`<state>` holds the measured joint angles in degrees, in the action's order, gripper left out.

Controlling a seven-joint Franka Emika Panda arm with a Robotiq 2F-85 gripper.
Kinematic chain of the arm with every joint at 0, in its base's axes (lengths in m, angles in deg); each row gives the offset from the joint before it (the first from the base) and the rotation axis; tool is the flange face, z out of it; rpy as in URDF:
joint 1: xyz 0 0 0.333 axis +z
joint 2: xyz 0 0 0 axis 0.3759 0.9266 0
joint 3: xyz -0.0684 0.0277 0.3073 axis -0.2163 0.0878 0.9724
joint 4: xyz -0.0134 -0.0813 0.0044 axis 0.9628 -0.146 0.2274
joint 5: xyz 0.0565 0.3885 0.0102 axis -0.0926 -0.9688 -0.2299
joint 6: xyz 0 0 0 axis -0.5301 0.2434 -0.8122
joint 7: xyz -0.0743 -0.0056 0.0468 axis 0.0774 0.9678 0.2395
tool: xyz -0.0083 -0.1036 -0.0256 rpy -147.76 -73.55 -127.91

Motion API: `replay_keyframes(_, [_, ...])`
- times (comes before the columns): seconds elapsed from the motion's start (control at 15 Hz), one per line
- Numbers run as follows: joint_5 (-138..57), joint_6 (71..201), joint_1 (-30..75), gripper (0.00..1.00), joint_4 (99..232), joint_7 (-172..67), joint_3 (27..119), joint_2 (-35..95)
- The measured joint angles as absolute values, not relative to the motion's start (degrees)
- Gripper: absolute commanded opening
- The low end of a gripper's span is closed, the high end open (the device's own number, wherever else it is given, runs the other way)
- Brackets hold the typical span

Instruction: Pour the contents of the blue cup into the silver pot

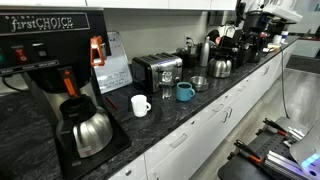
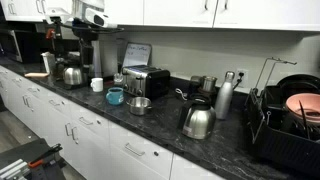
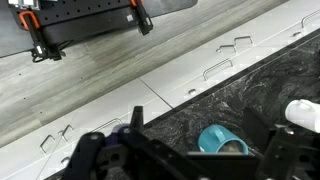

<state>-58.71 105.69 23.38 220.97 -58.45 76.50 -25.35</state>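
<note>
The blue cup (image 1: 185, 92) stands upright on the dark countertop in front of the toaster, also seen in an exterior view (image 2: 115, 96). The silver pot (image 1: 200, 83) sits right beside it, apart from it, and also shows in an exterior view (image 2: 140, 104). In the wrist view the cup (image 3: 222, 142) lies between my two dark fingers, well below them, with something pale inside. The pot is out of the wrist view. My gripper (image 3: 190, 165) is open and empty. The arm shows only at the top of both exterior views (image 2: 88, 14), far above the cup.
A white mug (image 1: 140, 105) stands near the cup, also in the wrist view (image 3: 305, 113). A toaster (image 1: 157, 70) is behind. A coffee maker with a steel carafe (image 1: 88, 130), a steel kettle (image 2: 197, 122) and a dish rack (image 2: 290, 120) line the counter. The counter edge drops to white cabinets (image 3: 215, 70).
</note>
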Motion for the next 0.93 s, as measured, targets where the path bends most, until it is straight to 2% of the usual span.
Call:
replay_keyframes(0.33, [-58.71, 107.28, 23.32, 1.00, 220.95, -58.41, 76.66, -25.28])
replay_keyframes(0.73, [-57.93, 121.55, 24.91, 1.00, 223.08, -56.39, 81.75, -25.30])
replay_keyframes(0.93, [-57.66, 124.28, 25.66, 1.00, 224.89, -55.77, 82.61, -26.19])
